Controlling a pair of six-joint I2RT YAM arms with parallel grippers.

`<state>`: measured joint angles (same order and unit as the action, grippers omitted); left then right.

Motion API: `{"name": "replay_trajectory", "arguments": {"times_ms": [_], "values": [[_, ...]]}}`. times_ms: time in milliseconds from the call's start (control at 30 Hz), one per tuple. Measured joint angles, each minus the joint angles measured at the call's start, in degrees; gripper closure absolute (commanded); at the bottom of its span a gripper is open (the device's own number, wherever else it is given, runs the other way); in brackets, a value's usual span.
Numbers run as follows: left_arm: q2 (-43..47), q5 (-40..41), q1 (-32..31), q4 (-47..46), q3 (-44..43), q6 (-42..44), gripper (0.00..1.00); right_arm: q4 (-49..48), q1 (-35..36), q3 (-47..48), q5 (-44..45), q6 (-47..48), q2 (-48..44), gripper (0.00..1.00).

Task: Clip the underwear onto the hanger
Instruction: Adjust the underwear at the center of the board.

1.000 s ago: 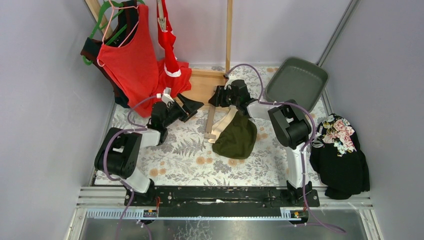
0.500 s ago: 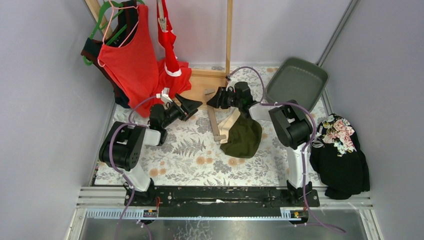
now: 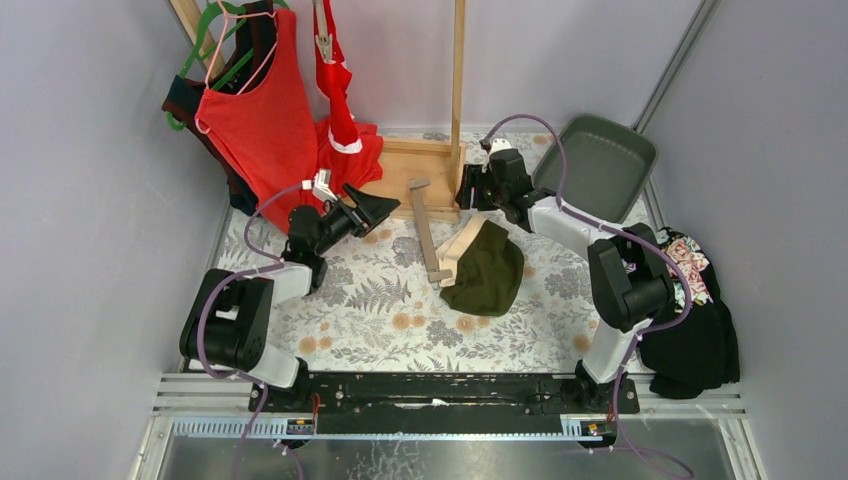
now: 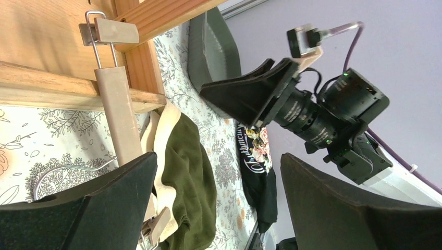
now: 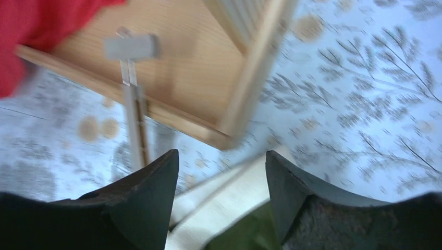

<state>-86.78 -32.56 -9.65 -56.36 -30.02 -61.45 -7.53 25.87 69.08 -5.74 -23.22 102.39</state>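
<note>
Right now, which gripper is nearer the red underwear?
Left. The left gripper sits just on the near side of the red underwear; the right gripper is farther off to its right, by the wooden post.

I record a red tank top [image 3: 262, 120] hanging at the far left. A wooden stand [image 3: 410, 170] sits mid-back. At the right are a tray [image 3: 592, 160] and a black floral cloth [image 3: 685, 310], apart.
</note>
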Motion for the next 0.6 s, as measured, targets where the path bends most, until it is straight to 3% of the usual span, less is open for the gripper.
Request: {"name": "replay_trajectory", "arguments": {"times_ms": [300,600], "values": [[1.7,0.0,0.0,3.0,0.7,1.6,0.14,8.4,-2.1,-3.0,3.4,6.4,1.6,0.26],[1.7,0.0,0.0,3.6,1.5,1.9,0.14,7.6,-6.6,-3.4,-1.8,8.0,6.0,0.35]]}}
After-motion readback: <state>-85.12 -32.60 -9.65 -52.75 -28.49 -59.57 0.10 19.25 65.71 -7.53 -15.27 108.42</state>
